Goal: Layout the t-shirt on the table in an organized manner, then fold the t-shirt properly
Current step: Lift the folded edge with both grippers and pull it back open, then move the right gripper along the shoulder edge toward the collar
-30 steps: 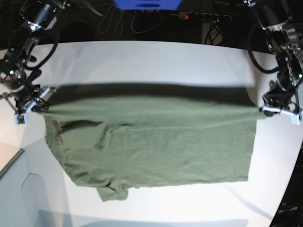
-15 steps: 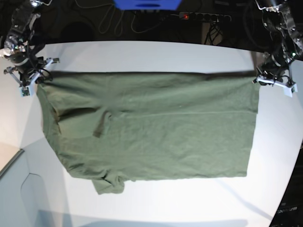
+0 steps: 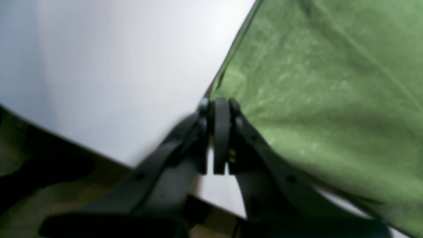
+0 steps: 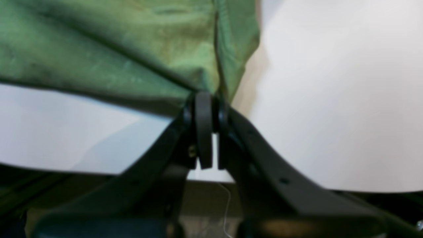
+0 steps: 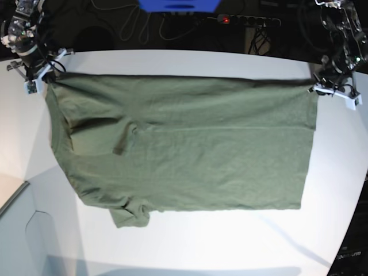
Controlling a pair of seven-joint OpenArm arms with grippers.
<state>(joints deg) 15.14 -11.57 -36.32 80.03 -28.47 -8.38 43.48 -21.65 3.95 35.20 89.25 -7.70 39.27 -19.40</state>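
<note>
Both pincers clamp t-shirt (image 5: pixel 184 144) corners, left pincer (image 5: pixel 332 91) and right pincer (image 5: pixel 39 72), stretching it flat between them over the desk (image 5: pixel 172 62).

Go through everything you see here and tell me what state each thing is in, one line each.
t-shirt: spread wide over the table, far edge stretched between both grippers, a sleeve bunched at the near left corner in the base view.
left gripper: shut on a corner of the t-shirt.
right gripper: shut on the opposite corner.
table: partly covered by the t-shirt.
power strip: red light on.
</note>
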